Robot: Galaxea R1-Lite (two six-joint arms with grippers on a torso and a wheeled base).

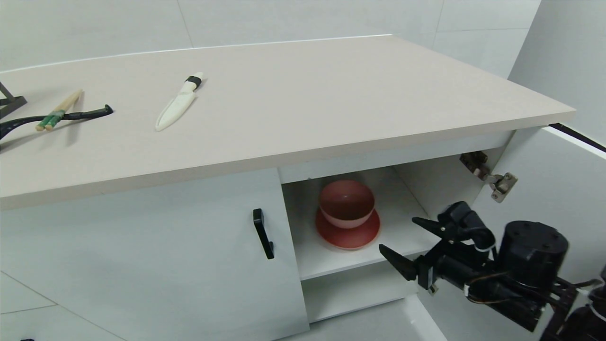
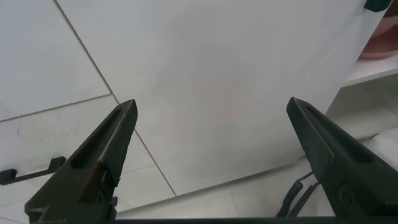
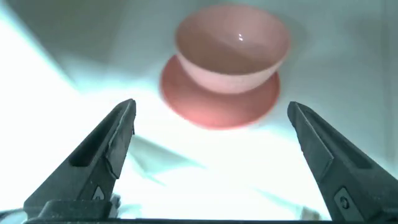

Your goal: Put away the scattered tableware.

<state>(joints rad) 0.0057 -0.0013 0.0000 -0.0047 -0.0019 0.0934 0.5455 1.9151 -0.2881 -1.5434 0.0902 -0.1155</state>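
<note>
A pink bowl (image 1: 346,202) sits on a red plate (image 1: 348,234) on the shelf of the open cabinet. My right gripper (image 1: 399,234) hangs open just in front of the shelf edge, to the right of the bowl, with nothing in it. In the right wrist view the bowl (image 3: 233,46) and plate (image 3: 186,102) lie ahead of the open right gripper (image 3: 210,106). My left gripper (image 2: 211,106) is open and empty, facing the closed white door (image 2: 236,93). On the counter lie a white sheathed knife (image 1: 179,102), wooden chopsticks (image 1: 59,111) and a black-handled utensil (image 1: 90,113).
The left cabinet door (image 1: 165,255) is closed, with a black handle (image 1: 263,233). The right door (image 1: 558,189) stands swung open beside my right arm, hinges (image 1: 492,177) exposed. A black rack (image 1: 9,102) stands at the counter's far left edge. Tiled floor lies below.
</note>
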